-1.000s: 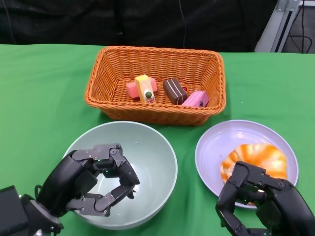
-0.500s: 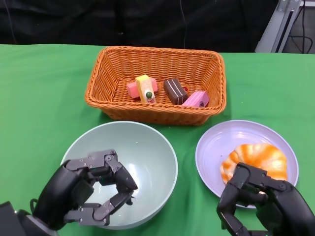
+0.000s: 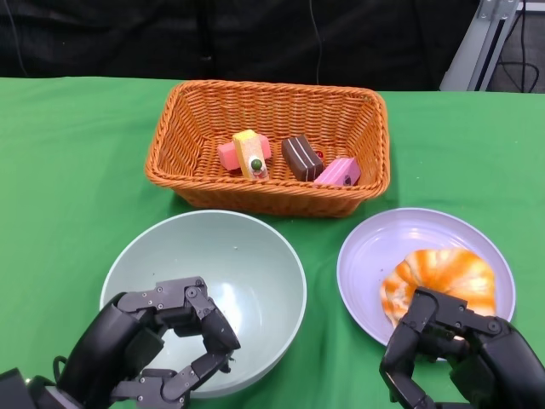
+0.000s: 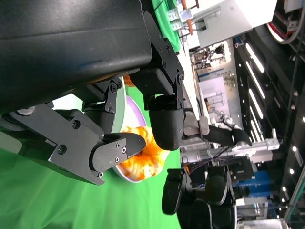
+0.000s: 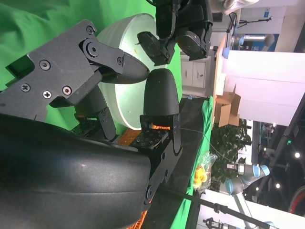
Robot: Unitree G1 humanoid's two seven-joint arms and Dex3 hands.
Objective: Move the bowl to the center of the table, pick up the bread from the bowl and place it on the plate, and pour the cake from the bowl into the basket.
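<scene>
Head view shows the basket (image 3: 268, 145), beyond both hands, holding four cake pieces (image 3: 288, 158). The left hand (image 3: 162, 345) has its fingers curled over the near rim of the bowl (image 3: 247, 256), gripping nothing (the bowl is empty). The right hand (image 3: 456, 349), fingers nearly closed and holding nothing, sits at the near edge of the plate (image 3: 383, 247) bearing the bread (image 3: 443, 273). Left wrist view shows the bread orange past the fingers; right wrist view shows the bowl across the green counter (image 3: 68, 170).
</scene>
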